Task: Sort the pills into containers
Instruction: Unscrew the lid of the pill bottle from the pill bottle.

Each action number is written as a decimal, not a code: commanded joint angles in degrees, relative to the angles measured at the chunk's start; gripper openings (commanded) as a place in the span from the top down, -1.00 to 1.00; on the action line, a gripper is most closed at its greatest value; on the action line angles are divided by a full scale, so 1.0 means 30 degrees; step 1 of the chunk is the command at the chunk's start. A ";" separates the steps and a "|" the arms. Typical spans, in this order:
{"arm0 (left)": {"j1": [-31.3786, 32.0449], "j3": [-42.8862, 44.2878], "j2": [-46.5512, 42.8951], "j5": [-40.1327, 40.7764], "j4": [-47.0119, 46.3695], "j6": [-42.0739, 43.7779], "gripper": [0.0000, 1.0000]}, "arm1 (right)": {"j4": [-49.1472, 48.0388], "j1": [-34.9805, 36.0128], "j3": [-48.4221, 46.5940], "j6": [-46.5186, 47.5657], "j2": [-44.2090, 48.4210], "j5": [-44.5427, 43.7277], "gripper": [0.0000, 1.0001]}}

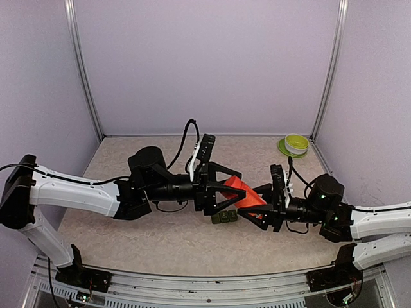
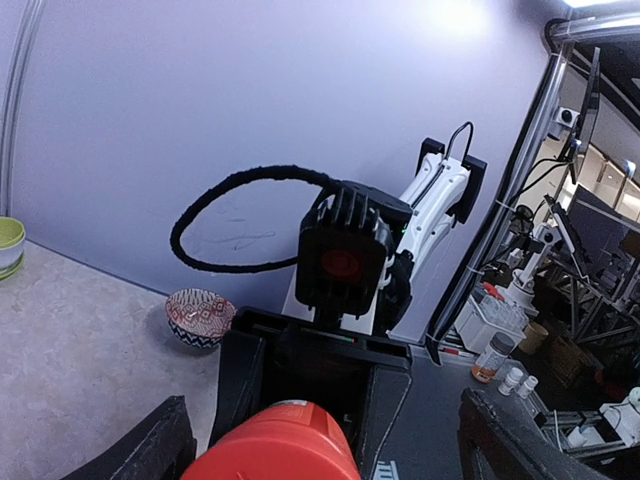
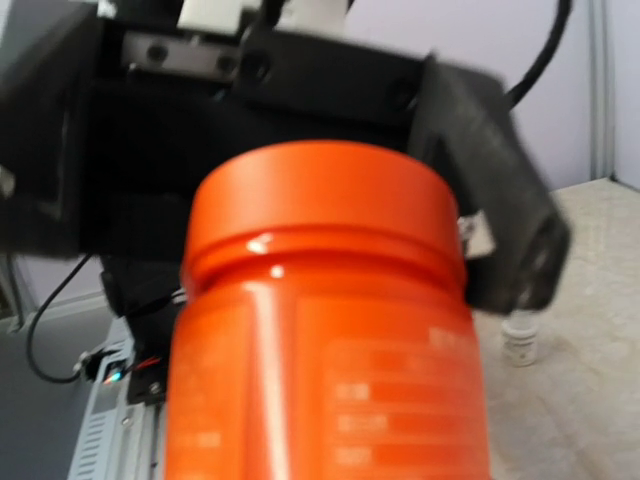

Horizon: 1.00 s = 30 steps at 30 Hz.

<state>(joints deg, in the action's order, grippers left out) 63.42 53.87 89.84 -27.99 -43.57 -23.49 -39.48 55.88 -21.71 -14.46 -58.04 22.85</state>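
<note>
The red-orange bottle (image 1: 244,194) is held tilted above the table between my two grippers. My right gripper (image 1: 256,206) is shut on its body; the bottle (image 3: 325,320) fills the right wrist view and hides my fingers there. My left gripper (image 1: 234,190) is open, its fingers (image 2: 140,450) spread wide on either side of the bottle's cap (image 2: 275,445) without touching it. The containers (image 1: 224,218), a short strip of dark-green boxes, lie on the table just below the bottle. No pills are visible.
A green bowl on a green plate (image 1: 296,144) stands at the back right corner. A red patterned bowl (image 2: 200,317) shows in the left wrist view. A tiny white-capped bottle (image 3: 520,340) stands on the table behind the orange bottle.
</note>
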 commanded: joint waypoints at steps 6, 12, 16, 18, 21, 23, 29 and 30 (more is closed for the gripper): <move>0.0243 -0.0502 -0.0675 0.0247 -0.0124 0.0709 -0.75 | 0.0225 -0.0117 0.0017 0.0012 0.1137 -0.2838 0.64; 0.0114 -0.0894 -0.0986 0.1062 -0.0519 0.0460 -0.50 | 0.0160 -0.0137 0.0124 -0.0011 0.1070 -0.2386 0.64; 0.0064 -0.0984 -0.0917 0.0925 -0.0699 0.0217 -0.38 | 0.0071 -0.0138 0.0276 0.0040 0.1164 -0.2295 0.64; 0.0071 -0.1061 -0.0907 0.0941 -0.0793 0.0060 -0.32 | 0.0001 -0.0133 0.0308 0.0023 0.1247 -0.2211 0.64; 0.0061 -0.1188 -0.0914 0.1054 -0.1034 -0.0128 -0.23 | 0.0037 -0.0137 0.0340 0.0086 0.1342 -0.2084 0.64; 0.0043 -0.1269 -0.0864 0.1013 -0.1268 -0.0289 -0.18 | 0.0072 -0.0138 0.0382 0.0116 0.1382 -0.2054 0.64; -0.0062 -0.1346 -0.0734 0.0806 -0.1748 -0.0796 0.06 | 0.0070 -0.0139 0.0584 0.0243 0.1443 -0.1972 0.64; -0.0047 -0.1322 -0.0698 0.0764 -0.1801 -0.0885 0.10 | 0.0066 -0.0139 0.0610 0.0300 0.1439 -0.1946 0.64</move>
<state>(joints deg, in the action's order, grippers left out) 63.09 50.39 88.88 -23.22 -44.71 -25.02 -38.54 55.88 -21.02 -13.91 -54.57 19.38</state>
